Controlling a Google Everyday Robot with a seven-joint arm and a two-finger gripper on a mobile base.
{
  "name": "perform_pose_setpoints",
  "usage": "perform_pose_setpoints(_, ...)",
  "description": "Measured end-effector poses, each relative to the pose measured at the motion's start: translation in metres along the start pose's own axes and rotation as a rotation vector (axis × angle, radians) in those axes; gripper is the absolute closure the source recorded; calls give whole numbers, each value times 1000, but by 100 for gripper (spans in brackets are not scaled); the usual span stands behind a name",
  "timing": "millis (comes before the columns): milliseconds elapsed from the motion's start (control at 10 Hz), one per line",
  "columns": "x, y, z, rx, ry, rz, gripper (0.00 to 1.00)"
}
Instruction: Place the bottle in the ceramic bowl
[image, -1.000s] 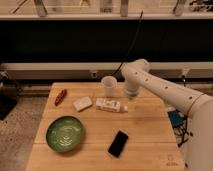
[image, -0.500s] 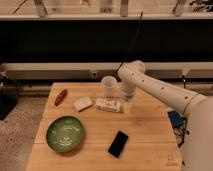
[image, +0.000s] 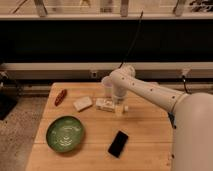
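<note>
The small white bottle lies on its side on the wooden table, near the middle, with its pale cap end pointing right. The round green ceramic bowl sits at the front left of the table with nothing in it. My gripper hangs from the white arm that reaches in from the right. It is down at the bottle's right end, just in front of the white cup. The bottle is well to the right of and behind the bowl.
A white cup stands just behind the bottle. A pale rectangular block lies to the bottle's left. A red object lies at the back left. A black phone lies front centre. The wooden table ends on the left at a speckled floor.
The arm has swung a little to the left and the gripper has come lower over the bottle's right end. The bottle, bowl and the other things have not moved.
</note>
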Motion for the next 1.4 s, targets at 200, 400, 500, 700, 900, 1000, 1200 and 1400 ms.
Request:
perform_pose_setpoints(200,-11,-4,3,-2,3,4,20)
perform_pose_setpoints(400,-14,-11,7,1,10,18,20)
perform_pose_setpoints(500,-15,-14,8,5,14,21,20)
perform_pose_setpoints(700,-17,-20,10,33,22,19,20)
perform_pose_setpoints(900,-16,-24,13,46,22,21,35)
perform_pose_setpoints(1000,-15,-24,14,49,21,20,46)
perform_pose_setpoints(1200,-13,-23,15,49,18,17,63)
perform_pose_setpoints(1400,-8,-22,17,49,13,18,85)
